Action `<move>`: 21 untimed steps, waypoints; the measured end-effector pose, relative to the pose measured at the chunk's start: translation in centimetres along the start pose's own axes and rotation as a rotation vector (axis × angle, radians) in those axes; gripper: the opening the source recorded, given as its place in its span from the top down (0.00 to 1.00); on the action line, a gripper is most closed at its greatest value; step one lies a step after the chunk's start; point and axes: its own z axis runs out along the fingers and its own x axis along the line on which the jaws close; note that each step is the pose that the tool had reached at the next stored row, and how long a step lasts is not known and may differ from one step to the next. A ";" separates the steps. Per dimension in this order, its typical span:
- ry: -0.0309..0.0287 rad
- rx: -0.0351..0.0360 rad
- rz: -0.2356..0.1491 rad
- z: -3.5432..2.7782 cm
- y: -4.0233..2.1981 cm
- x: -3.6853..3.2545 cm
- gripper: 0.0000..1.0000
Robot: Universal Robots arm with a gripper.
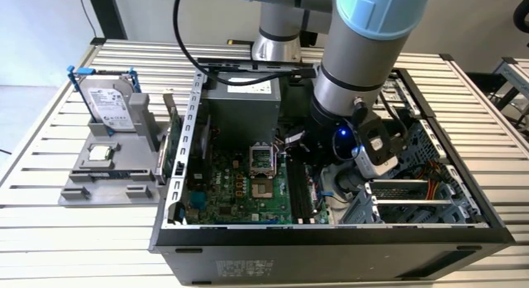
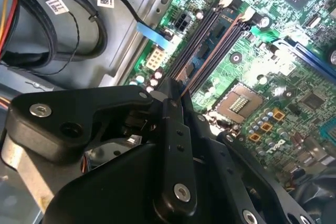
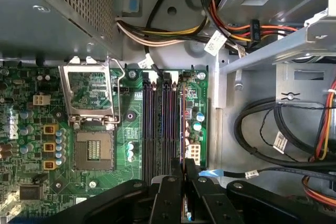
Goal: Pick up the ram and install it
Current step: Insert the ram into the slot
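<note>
Hanging over the memory slots (image 3: 163,124), the claw (image 3: 184,169) was clenched on the ram (image 3: 182,129) (thin edge showing between its fingers); any tilt could make it miss the slot and jam.

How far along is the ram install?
Done: pickup looks complete. The hand is inside the case, shut on a thin edge-on board that looks like the ram.
In hand: the board is lined up over the memory slots, beside the open processor socket.
Left: seating. I can't tell whether it's pressed home yet.
</note>
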 end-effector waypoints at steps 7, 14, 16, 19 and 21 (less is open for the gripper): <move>0.0000 0.0025 0.000 0.99 -0.04 0.03 1.00; 0.0000 0.0029 0.000 1.91 0.01 0.05 1.00; 0.0001 0.0036 0.000 2.11 0.10 0.06 1.00; 0.0032 0.0039 0.000 2.28 0.13 0.06 1.00; 0.0053 0.0036 0.000 2.39 0.14 0.07 1.00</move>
